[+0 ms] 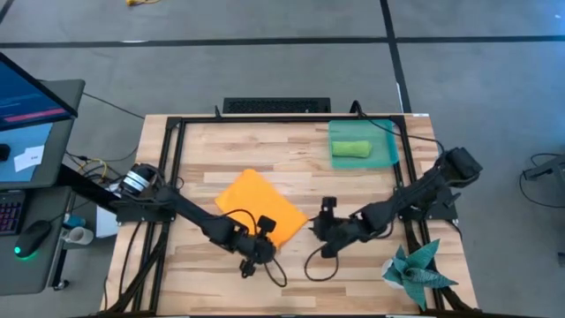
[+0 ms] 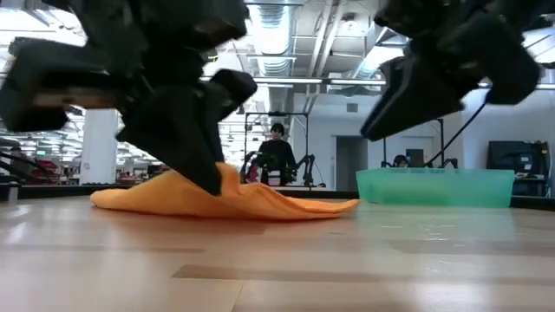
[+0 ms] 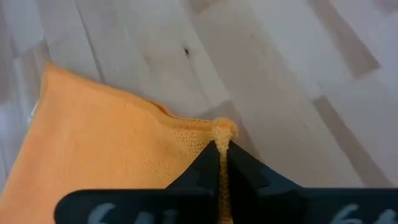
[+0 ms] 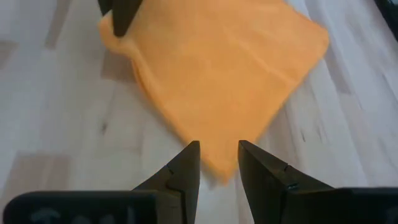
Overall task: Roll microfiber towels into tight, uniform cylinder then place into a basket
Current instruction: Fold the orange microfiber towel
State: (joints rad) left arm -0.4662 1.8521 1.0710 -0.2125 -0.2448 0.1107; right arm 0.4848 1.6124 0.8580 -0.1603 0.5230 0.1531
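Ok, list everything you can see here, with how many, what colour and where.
orange towel: one, orange, flat at table centre
green towel: one, lime green, rolled, inside the basket
basket: one, translucent teal, far right part of the table
spiky plant: one, dark teal, near right corner
table: one, light wood
left gripper: shut, pinching a corner of the orange towel
right gripper: fingers apart, over another corner of the orange towel

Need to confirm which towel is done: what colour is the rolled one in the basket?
Lime green: the rolled towel lies in the teal basket, clearest in the high view.
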